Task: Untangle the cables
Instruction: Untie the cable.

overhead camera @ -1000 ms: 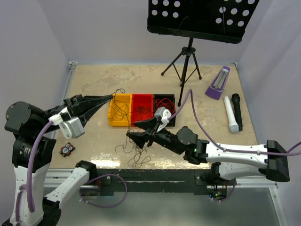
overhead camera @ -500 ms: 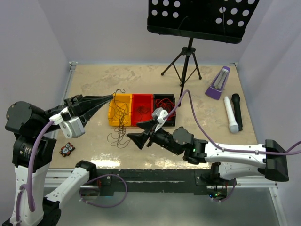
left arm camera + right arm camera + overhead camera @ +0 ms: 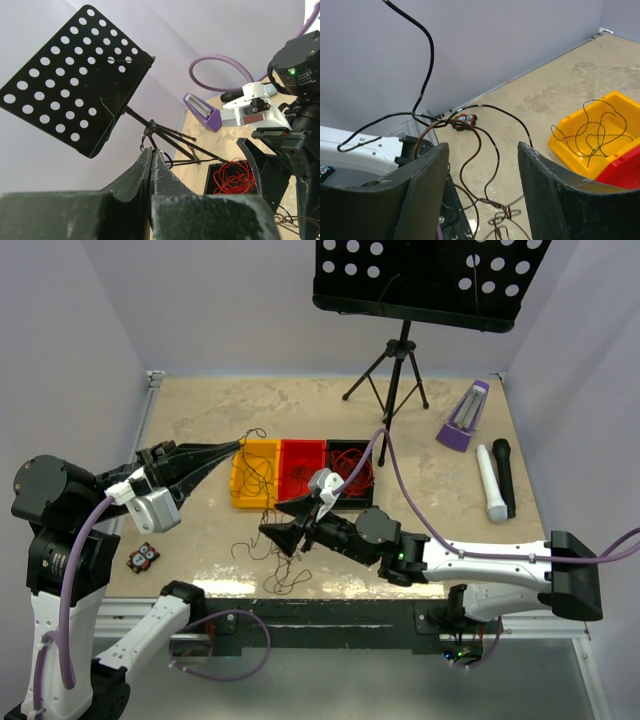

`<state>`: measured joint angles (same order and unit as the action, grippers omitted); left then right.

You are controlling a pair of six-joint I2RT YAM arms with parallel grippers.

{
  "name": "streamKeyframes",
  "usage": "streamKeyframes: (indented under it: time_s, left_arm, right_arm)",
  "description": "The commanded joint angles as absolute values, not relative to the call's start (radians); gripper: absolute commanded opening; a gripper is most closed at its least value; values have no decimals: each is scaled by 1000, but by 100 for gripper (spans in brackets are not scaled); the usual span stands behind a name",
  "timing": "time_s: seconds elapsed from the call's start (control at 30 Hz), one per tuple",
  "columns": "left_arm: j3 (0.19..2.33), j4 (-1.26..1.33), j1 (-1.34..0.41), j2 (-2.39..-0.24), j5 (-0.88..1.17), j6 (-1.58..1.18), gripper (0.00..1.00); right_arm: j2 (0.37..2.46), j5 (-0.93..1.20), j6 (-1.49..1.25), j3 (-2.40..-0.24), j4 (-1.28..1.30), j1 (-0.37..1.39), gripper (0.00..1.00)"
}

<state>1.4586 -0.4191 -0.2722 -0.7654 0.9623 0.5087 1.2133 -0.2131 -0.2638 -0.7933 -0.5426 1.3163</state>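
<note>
From above, the yellow bin [image 3: 243, 495] is the leftmost of three bins in a row, with a red bin [image 3: 302, 486] touching its right side and a black bin [image 3: 352, 446] beyond that, holding the red cables [image 3: 350, 465]. The left gripper [image 3: 240, 445] reaches the yellow bin's far left corner with its fingers together, and a strand of the dark cables [image 3: 280, 562] hangs from the tips across that bin. The rest of the dark cables hang in a loose tangle above the table [image 3: 200, 410], in front of the yellow bin. The right gripper [image 3: 270, 518] is above that tangle, just in front of the yellow bin, its jaws apart. In the left wrist view, the fingers are pressed together with a small loop of dark wire pinched at their tips. The red cables show in the black bin, and behind it stand a music stand [image 3: 75, 80] and a purple metronome [image 3: 202, 112]. In the right wrist view, the two fingers stand wide apart, not clamped on anything. Dark cables arch loosely through the gap between them, left of the yellow bin, which has one curly dark strand in it.
</note>
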Motion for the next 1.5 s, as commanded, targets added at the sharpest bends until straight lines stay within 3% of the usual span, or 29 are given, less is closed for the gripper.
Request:
streamKeyframes:
  time_s: [0.0, 0.1, 0.27, 0.5, 0.57, 0.63, 0.87, 1.2, 1.47]
  left_arm:
    - [1460, -400, -267, -764, 959, 505, 0]
    - [1462, -400, -268, -762, 962, 505, 0]
    - [1460, -394, -268, -759, 962, 497, 0]
    - [1457, -387, -268, -755, 931, 511, 0]
    - [1457, -385, -268, -755, 931, 517, 0]
    - [1457, -382, -268, -755, 933, 515, 0]
    - [1459, -362, -268, -756, 936, 502, 0]
    - [1462, -357, -268, -764, 939, 485, 0]
    - [1462, -344, -268, -767, 943, 459, 0]
  right_arm:
    - [1221, -181, -244, -839, -611, 1319, 58]
    - [1221, -190, -252, -836, -600, 1319, 49]
    - [1212, -219, -259, -831, -585, 1321, 23]
    - [1186, -222, -291, -790, -560, 1319, 19]
    - [1171, -222, -304, -773, -555, 1319, 24]
    - [1161, -227, -311, -764, -542, 1319, 38]
    - [1097, -307, -330, -747, -485, 1319, 58]
    - [1026, -291, -305, -667, -538, 1342, 59]
    - [1143, -299, -167, -762, -604, 1362, 59]
